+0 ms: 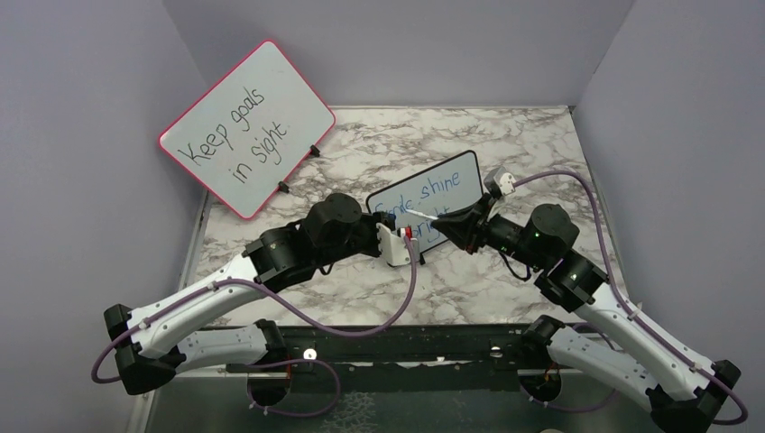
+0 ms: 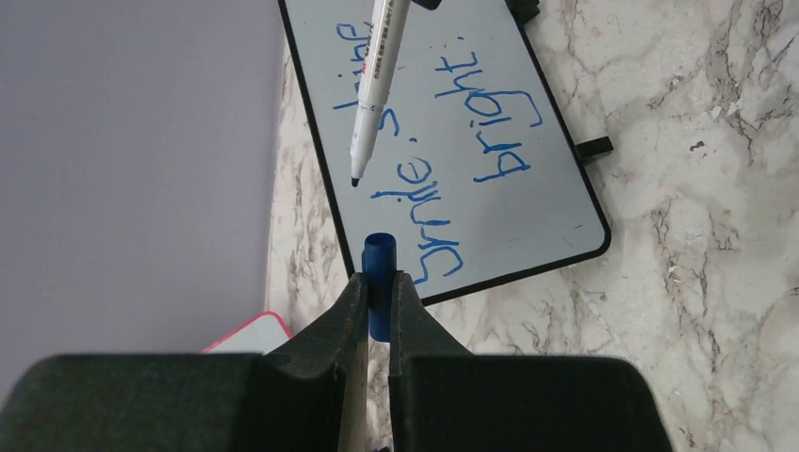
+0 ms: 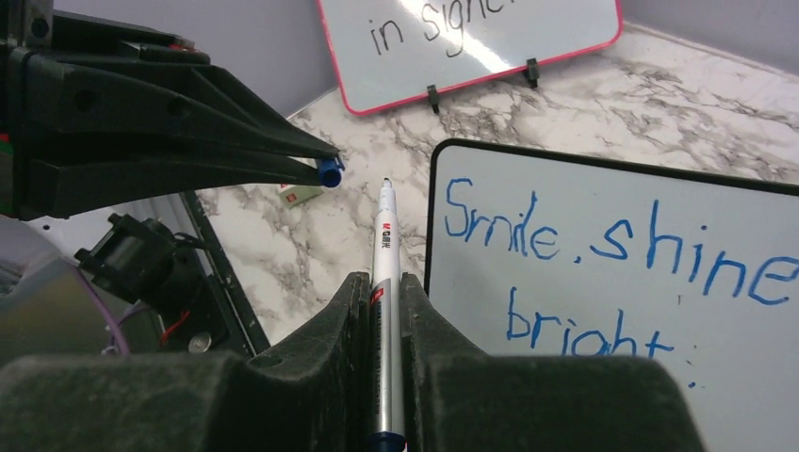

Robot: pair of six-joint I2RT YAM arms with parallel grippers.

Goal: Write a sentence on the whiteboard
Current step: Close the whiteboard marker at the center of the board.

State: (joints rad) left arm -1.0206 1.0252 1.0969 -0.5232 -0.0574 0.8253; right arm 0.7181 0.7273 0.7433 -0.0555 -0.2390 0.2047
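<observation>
L arm [image 1: 207, 302] reaches fwd & inward from near-left base, wrist pointing right. L gripper [image 2: 377, 282]: jaws pinched tight on a blue cap [image 2: 378, 252], which pokes out past the tips. R arm [image 1: 604, 311] mirrors it from near-right base, wrist pointing left. R gripper [image 3: 383, 282]: jaws clamped on marker [image 3: 385, 231] barrel, nib fwd. Grippers face each other mid-table, tips near but apart.

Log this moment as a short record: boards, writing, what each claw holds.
whiteboard: black-framed, on the marble table
sentence: blue, "Smile, shine bright." in two lines
left claw: shut on the blue cap
right claw: shut on the marker, tip bare
gap: marker tip faces the cap, not touching
red-framed board: back left, reads "Keep goals in sight"
</observation>
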